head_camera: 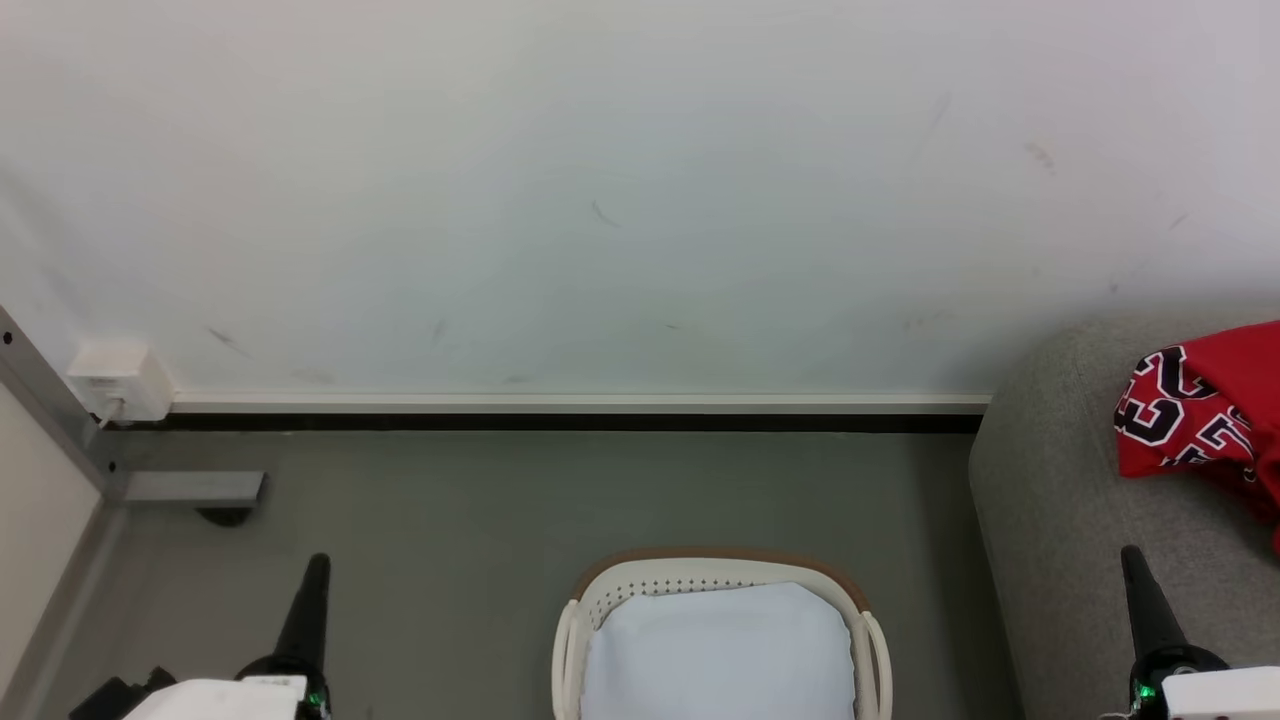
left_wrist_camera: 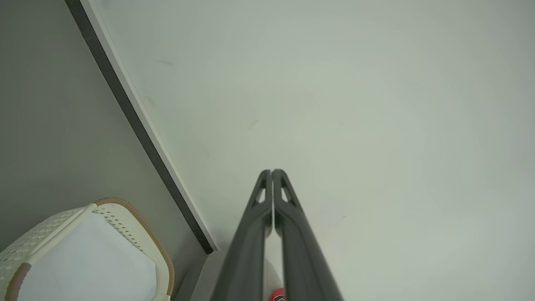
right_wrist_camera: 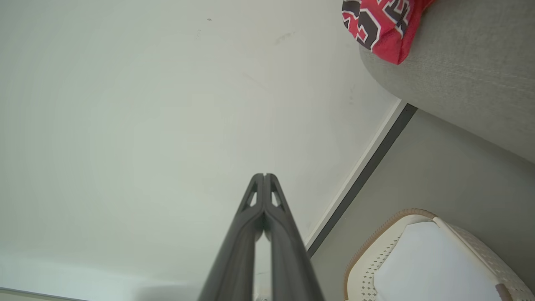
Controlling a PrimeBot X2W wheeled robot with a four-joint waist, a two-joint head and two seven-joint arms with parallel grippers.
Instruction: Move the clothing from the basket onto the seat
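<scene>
The cream basket (head_camera: 720,572) with its brown rim stands on the floor at the bottom middle, only its white lining showing inside. A red jersey (head_camera: 1205,410) with black, white-outlined lettering lies on the grey sofa (head_camera: 1060,500) at the right edge. My left gripper (head_camera: 316,565) stands shut at the lower left, well left of the basket, holding nothing. My right gripper (head_camera: 1132,558) is shut too, at the lower right, in front of the sofa and below the jersey. The wrist views show the basket (left_wrist_camera: 125,217) (right_wrist_camera: 376,242), each gripper (left_wrist_camera: 272,171) (right_wrist_camera: 264,175) shut, and the jersey (right_wrist_camera: 384,25).
A pale wall (head_camera: 600,200) with a white skirting board and dark strip runs across behind the basket. A white socket box (head_camera: 120,382) and a grey metal post (head_camera: 50,410) sit at the left. Grey floor (head_camera: 500,500) lies between the basket and the wall.
</scene>
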